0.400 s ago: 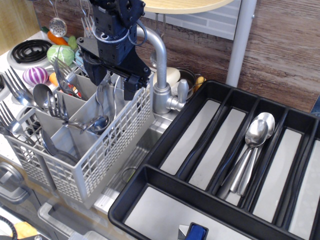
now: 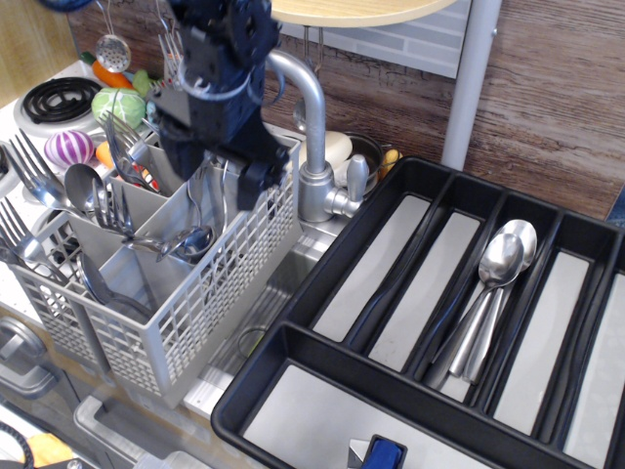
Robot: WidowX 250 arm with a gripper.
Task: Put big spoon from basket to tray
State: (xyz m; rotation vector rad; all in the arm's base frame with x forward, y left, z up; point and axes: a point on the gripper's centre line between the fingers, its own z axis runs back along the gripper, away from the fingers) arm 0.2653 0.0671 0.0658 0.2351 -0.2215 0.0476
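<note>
The light grey basket (image 2: 200, 303) stands at the left with forks and spoons upright in its compartments. Steel spoons (image 2: 200, 210) stand in its back right compartment, one bowl low near the middle divider. My dark gripper (image 2: 215, 176) hangs over that compartment. Its jaws are open, with the fingers (image 2: 251, 184) reaching down on either side of the spoon handles and no grip visible. The black tray (image 2: 322, 278) lies at the right, and several spoons (image 2: 493, 283) lie in one of its long compartments.
A steel tap (image 2: 311, 147) rises just right of the basket, close to my gripper. Forks (image 2: 34, 171) stick out of the basket's left side. A toy stove (image 2: 59, 98) and toy vegetables (image 2: 70, 147) are behind the basket. A blue object (image 2: 384, 454) sits at the tray's front edge.
My gripper has sunk a little lower and shifted slightly left into the back right compartment. The jaws stay open. Nothing else has moved.
</note>
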